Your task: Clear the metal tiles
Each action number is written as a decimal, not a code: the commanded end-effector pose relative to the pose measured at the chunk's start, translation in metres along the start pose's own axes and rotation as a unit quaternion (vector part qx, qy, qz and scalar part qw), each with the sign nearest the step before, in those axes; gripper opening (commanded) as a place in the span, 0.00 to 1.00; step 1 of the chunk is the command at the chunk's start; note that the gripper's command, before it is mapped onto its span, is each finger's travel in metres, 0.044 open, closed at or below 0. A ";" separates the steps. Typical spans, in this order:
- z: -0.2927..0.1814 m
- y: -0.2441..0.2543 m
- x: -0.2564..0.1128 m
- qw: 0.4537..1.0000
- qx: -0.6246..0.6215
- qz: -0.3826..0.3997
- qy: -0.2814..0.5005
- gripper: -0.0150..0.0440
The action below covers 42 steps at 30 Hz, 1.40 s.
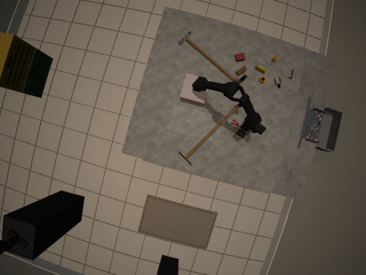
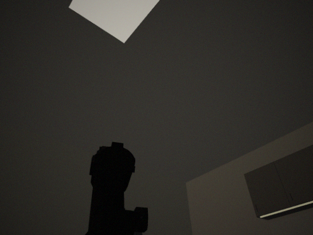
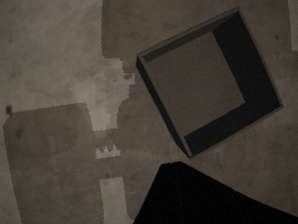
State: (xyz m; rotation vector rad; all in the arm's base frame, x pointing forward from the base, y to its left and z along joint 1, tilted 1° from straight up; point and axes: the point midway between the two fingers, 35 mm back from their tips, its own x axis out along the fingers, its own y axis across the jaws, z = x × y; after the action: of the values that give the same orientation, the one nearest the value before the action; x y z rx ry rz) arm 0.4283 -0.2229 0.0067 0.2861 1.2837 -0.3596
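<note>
My gripper [image 1: 249, 129] [image 3: 171, 172] is shut and empty, pointing down above the table; its tips are above a small open-topped box [image 3: 143, 75] in the wrist view. Only a dark part of the arm [image 2: 110, 177] shows in the exterior view. A long wooden-handled tool [image 1: 208, 135] with a thin straight blade lies on the table, partly under the arm. Another [image 1: 211, 58] with an open-frame head lies behind. Which one is the scraper I cannot tell. Several small tiles [image 1: 311, 137] lie on the steel plate [image 1: 310, 124]. The dark catch box [image 1: 337, 129] stands at its far end.
Red pliers [image 1: 234, 123] lie near the gripper. A red block [image 1: 240, 56], a brown block [image 1: 241, 70], a yellow block [image 1: 261, 68], a yellow ring [image 1: 262, 79], an orange-handled tool [image 1: 275, 58] and a black hex key [image 1: 291, 75] lie at the back.
</note>
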 end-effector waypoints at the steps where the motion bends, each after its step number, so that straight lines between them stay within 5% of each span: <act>1: -0.006 -0.004 0.001 1.000 -0.001 0.002 0.004 0.25; 42: -0.050 -0.056 -0.011 1.000 -0.002 0.000 0.008 0.25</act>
State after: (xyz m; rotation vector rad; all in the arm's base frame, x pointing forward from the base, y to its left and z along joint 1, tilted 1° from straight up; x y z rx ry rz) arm 0.3641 -0.2535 0.0058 0.2829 1.2937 -0.3627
